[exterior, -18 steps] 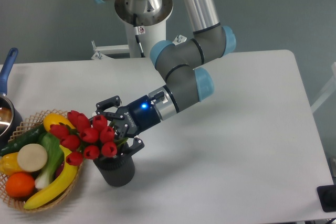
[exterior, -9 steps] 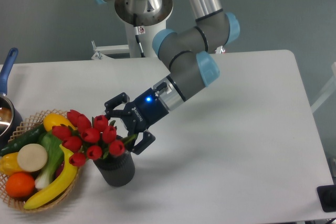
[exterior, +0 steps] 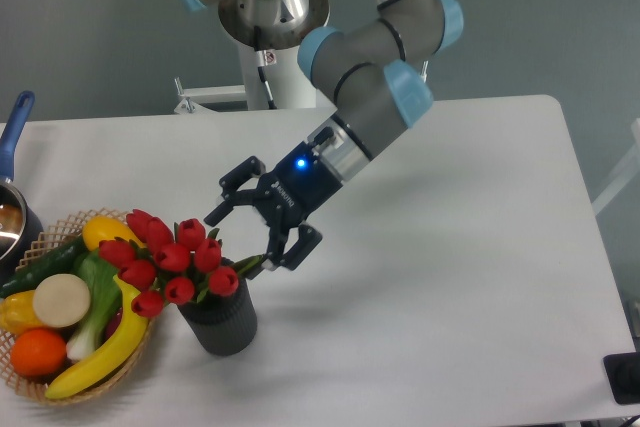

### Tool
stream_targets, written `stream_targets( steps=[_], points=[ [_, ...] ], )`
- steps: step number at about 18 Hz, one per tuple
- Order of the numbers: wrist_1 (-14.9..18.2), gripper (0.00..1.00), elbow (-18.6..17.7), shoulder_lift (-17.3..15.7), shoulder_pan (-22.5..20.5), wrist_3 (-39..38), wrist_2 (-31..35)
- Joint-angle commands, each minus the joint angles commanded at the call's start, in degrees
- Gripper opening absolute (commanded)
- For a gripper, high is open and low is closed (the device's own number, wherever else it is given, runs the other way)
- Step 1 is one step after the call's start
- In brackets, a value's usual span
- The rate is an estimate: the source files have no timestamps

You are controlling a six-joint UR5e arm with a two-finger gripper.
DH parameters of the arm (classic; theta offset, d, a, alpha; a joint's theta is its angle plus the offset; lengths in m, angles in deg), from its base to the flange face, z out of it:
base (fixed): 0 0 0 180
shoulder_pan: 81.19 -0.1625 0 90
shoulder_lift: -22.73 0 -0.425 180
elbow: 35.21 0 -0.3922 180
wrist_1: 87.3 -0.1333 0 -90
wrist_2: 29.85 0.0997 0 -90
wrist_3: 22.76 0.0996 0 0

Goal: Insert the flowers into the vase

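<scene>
The flowers (exterior: 170, 259), a bunch of red tulip buds with green leaves, stand in the vase (exterior: 219, 323), a short dark ribbed cup near the table's front left. They lean to the left, over the wicker basket's edge. My gripper (exterior: 252, 232) is open and empty, up and to the right of the bunch. Its fingers are apart from the buds; a green leaf tip reaches toward the lower finger (exterior: 297, 250).
A wicker basket (exterior: 25, 375) with a banana, orange, cucumber and other produce sits just left of the vase. A blue-handled pot (exterior: 12, 149) is at the far left edge. The robot base (exterior: 272, 17) stands behind the table.
The gripper has drawn back from the flowers and to the right. The bunch stays in the vase.
</scene>
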Motion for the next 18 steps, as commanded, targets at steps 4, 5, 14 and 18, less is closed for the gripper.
stream_targets(
  steps=[4, 5, 14, 18],
  points=[
    [0.17, 1.0, 1.4, -6.86, -2.82, -0.71, 13.35],
    [0.35, 1.0, 1.93, -8.35, -3.09, -0.71, 17.39],
    [9.12, 1.0, 6.5, -14.87, -2.47, 3.49, 43.96],
    [12.74, 1.0, 7.82, -14.96, -2.65, 8.08, 45.82]
  ],
)
